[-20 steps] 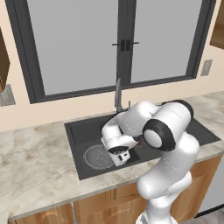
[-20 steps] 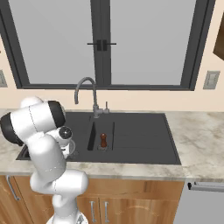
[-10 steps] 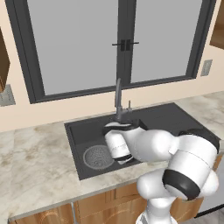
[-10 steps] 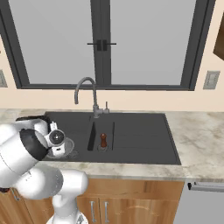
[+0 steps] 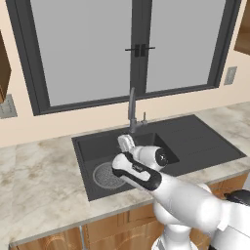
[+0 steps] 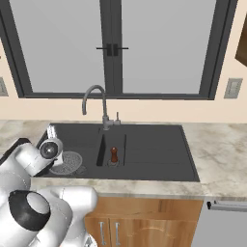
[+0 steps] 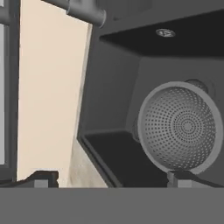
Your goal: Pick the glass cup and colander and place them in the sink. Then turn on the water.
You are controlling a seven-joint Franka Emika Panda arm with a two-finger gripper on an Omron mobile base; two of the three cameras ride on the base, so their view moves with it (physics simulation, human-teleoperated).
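In the hand view the pincer (image 7: 111,178) has its two tips wide apart and nothing between them. Beyond them, the colander (image 7: 181,127) lies in the left basin of the sink (image 7: 109,109). The right base view shows a small brown bottle (image 6: 114,155) in the narrow middle basin of the sink, then the faucet (image 6: 100,103). In the left base view the arm partly covers the colander (image 5: 105,175).

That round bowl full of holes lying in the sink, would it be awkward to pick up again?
The colander looks like rigid perforated metal, so it probably keeps its shape and weighs little for its width. Its rounded bottom may let it rock if nudged. It looks wide next to the open pincer, so its thin rim seems the likelier hold.
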